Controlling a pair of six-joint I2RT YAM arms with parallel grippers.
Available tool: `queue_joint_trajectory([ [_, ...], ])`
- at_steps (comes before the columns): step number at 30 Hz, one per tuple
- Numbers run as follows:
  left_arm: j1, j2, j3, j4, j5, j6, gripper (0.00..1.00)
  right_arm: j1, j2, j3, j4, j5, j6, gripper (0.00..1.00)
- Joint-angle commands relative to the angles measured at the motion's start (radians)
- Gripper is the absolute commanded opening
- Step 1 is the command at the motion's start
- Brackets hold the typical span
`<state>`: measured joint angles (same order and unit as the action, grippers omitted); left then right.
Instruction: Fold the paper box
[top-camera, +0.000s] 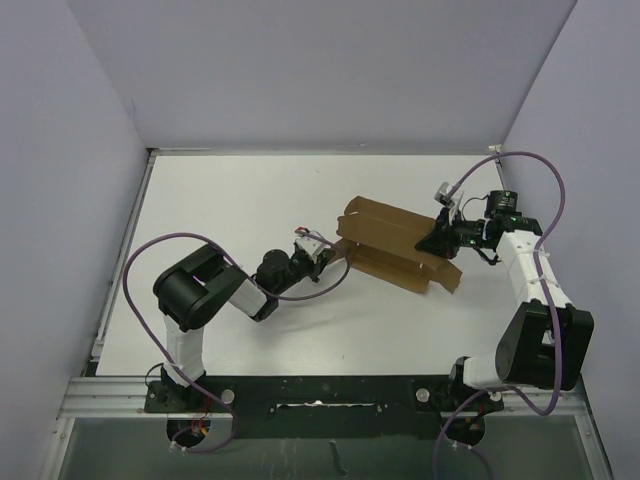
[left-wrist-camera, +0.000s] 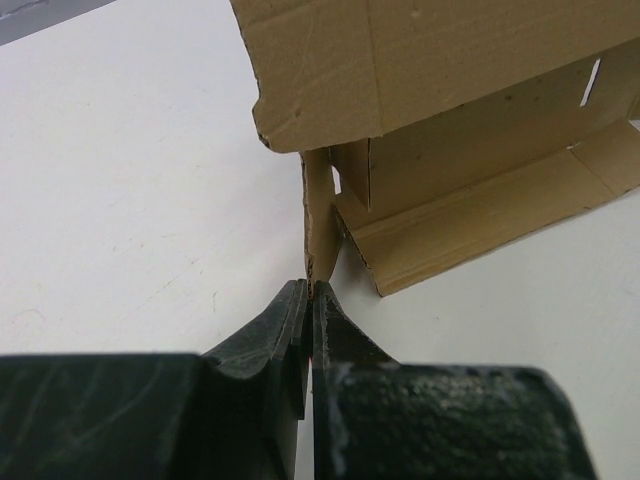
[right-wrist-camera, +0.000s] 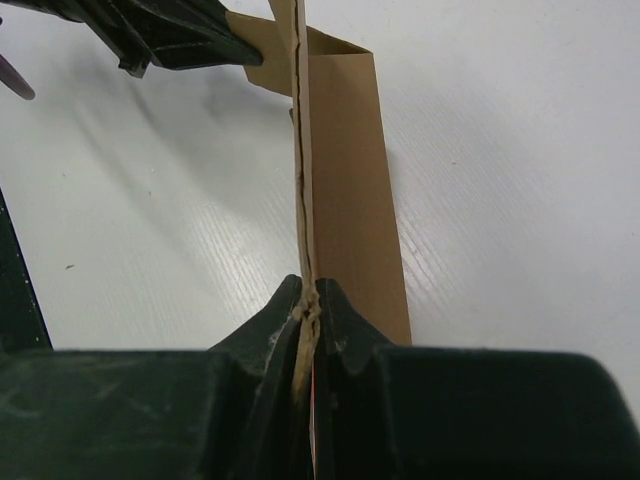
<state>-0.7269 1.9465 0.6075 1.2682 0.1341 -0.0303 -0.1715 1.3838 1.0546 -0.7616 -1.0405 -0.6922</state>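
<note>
While the partly folded paper box sits on the white tabletop, slightly toward 3 o'clock from centre, the left claw is pinched on a flap at its 9 o'clock end. The right claw is clamped on an upright panel at its 3 o'clock end.

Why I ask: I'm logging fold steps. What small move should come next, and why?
Probably the left claw should swing the narrow flap it pinches inward, toward the open end of the paper box, while the right claw holds firm. Both claws are shut on cardboard, the box is only part-formed, and that flap sticks out unfolded.
</note>
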Motion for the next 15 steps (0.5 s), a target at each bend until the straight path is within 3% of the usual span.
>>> queue_joint_trajectory([
  [1, -0.016, -0.017, 0.032, 0.004, 0.008, 0.002, 0.0, -0.011, -0.007, 0.002, -0.02, 0.041, -0.07, 0.0],
  [15, -0.057, 0.003, 0.047, -0.001, 0.001, -0.028, 0.0, 0.001, -0.005, 0.005, -0.028, 0.031, -0.073, 0.0],
])
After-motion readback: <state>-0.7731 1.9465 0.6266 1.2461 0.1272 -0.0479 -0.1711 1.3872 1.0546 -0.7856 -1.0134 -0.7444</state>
